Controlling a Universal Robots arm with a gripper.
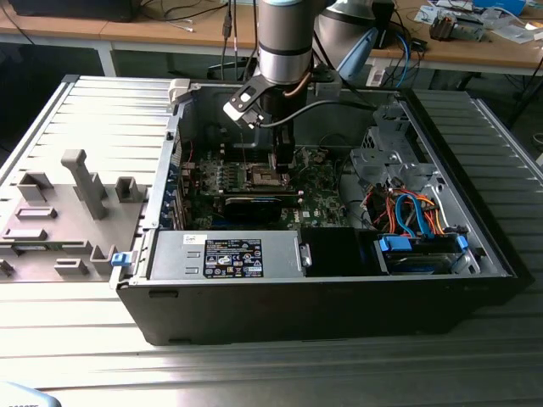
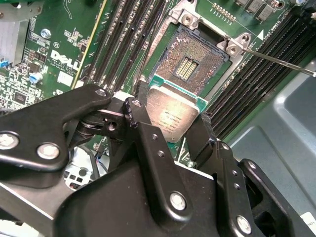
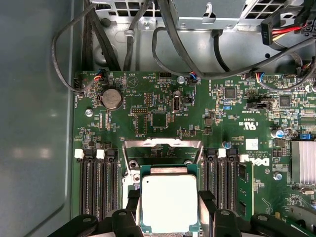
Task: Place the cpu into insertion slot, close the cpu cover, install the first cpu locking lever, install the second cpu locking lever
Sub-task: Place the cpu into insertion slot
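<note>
Just above the insertion slot (image 2: 190,59), the gripper (image 2: 170,118) had its jaws clamped on two opposite edges of the cpu (image 3: 169,202). We judged the chip light, stiff and fragile underneath, best held by its edges. It hung level, metal top up, oblong, somewhat longer than it was wide between the fingers.

The computer case (image 1: 297,314) is sitting on the counter (image 1: 254,373), with a fixture block (image 1: 76,186) lying beside it on the exterior view's left. The motherboard (image 3: 148,108) is lying inside the case. The claw (image 2: 170,121) is gripping the cpu (image 2: 173,111) between its fingers, seemingly just above the insertion slot (image 2: 190,59). Memory slots (image 3: 98,182) are flanking the slot on both sides, and the cpu cover (image 3: 162,144) is standing raised at one edge.
</note>
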